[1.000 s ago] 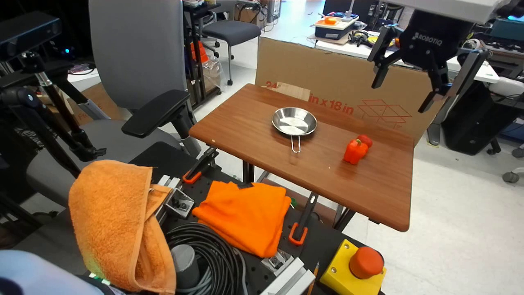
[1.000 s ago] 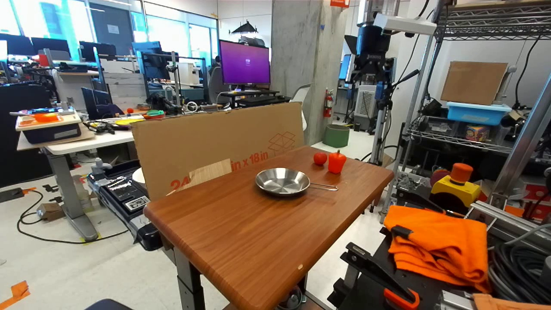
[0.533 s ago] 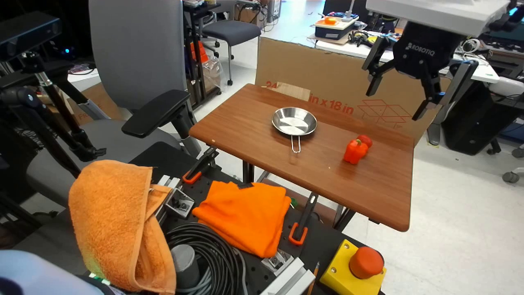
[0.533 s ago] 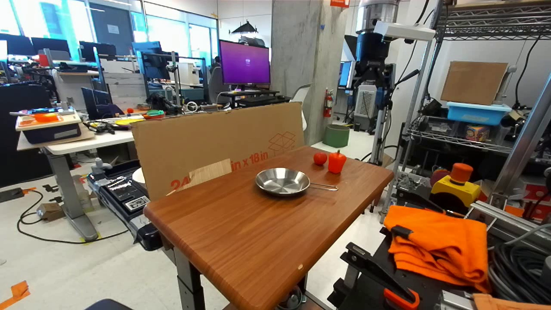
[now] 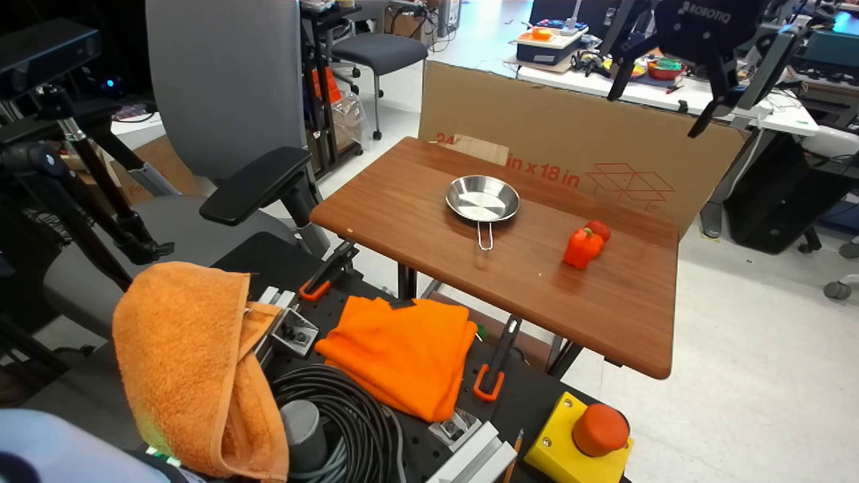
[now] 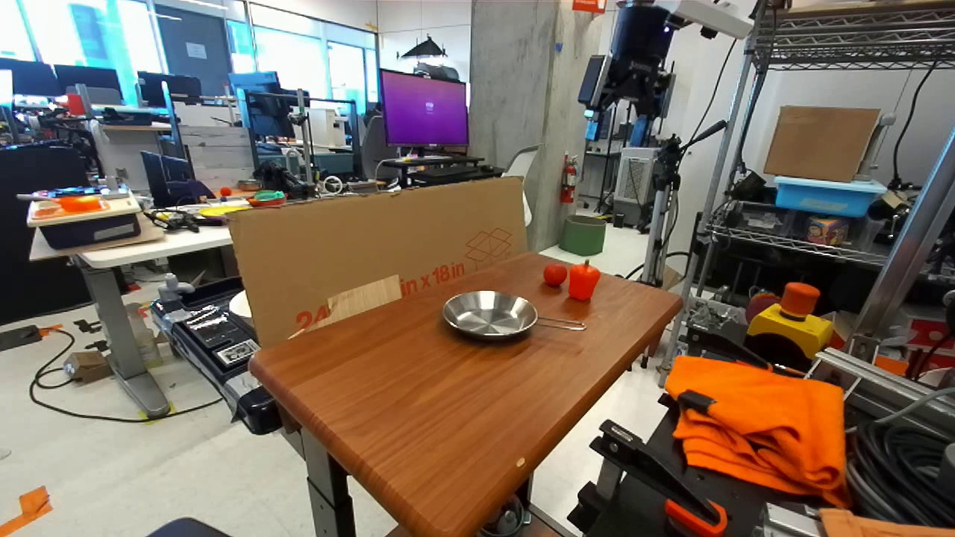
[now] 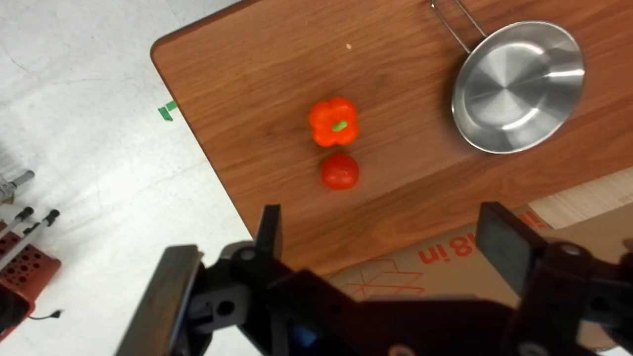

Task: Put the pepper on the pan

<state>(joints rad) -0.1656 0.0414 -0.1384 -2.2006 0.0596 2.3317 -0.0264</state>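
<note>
pepper (image 7: 329, 118) on the tabletop (image 5: 402, 201), pincer (image 5: 655, 115) spread wide
the orange-red pepper stands upright, green stem (image 7: 339, 126) up, just beside a smaller red piece (image 7: 339, 171) (round, tomato-like) and well apart from the shiny pan (image 7: 517, 84), which sits flat with its wire handle (image 5: 480, 236) pointing away from the cardboard (image 5: 483, 100). the pincer hangs well above the tabletop, its fingers (image 7: 268, 230) far apart.

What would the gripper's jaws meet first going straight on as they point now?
Probably the small red piece or the tabletop close by it, with the pepper also near that line; depth is unclear from these views.
</note>
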